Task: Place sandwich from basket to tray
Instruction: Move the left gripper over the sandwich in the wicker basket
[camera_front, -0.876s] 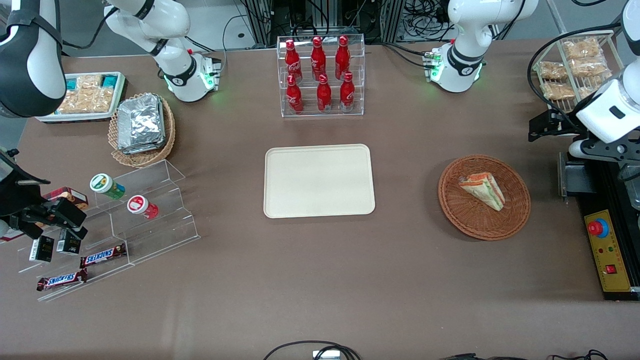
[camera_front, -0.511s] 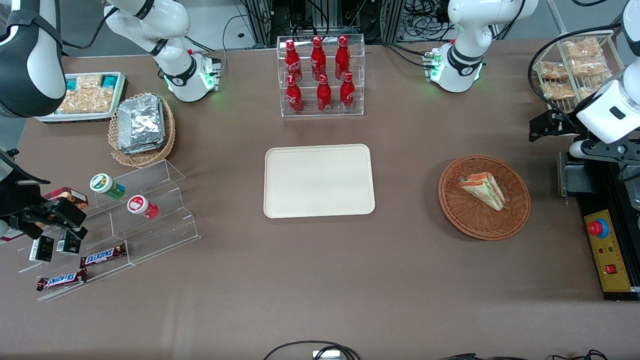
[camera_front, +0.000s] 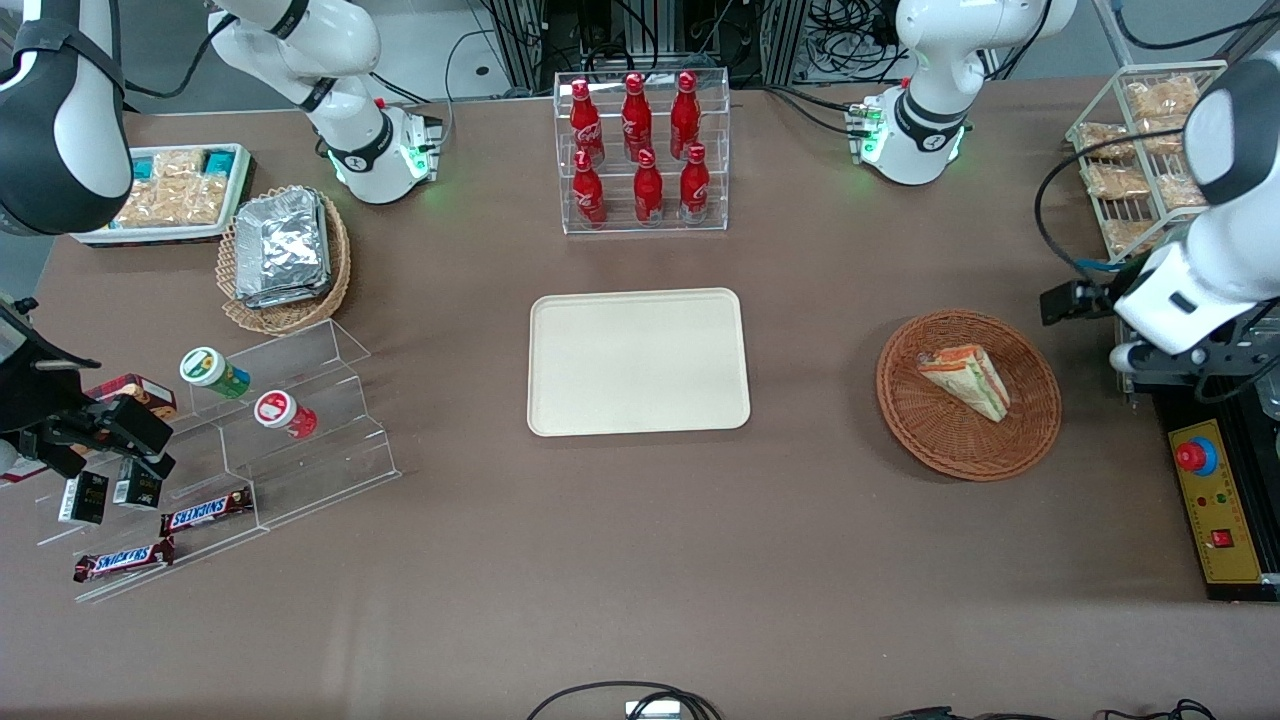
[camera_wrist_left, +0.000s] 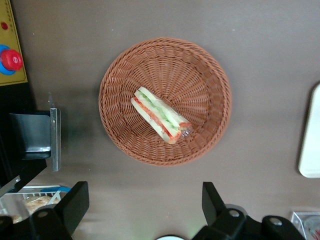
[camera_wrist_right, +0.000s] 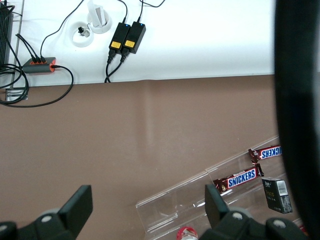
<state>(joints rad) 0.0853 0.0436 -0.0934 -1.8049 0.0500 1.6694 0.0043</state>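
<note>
Left gripper (camera_wrist_left: 145, 207) has swung in from the working arm's end of the surface, now hovering high beside the basket (camera_front: 1030, 425). Fingers spread wide, empty. Sandwich (camera_front: 966, 379) lies untouched in basket; tray (camera_front: 638, 362) bare. Approach under way.

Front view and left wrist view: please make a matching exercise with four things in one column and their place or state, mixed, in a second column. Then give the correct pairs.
Things:
1. sandwich
2. basket
3. tray
4. gripper

Place or state:
A. bare, on the table beside the basket
B. fingers open, above the table beside the basket
C. holds the sandwich
D. lies in the basket

Pairs: 1-D, 2-C, 3-A, 4-B
</note>
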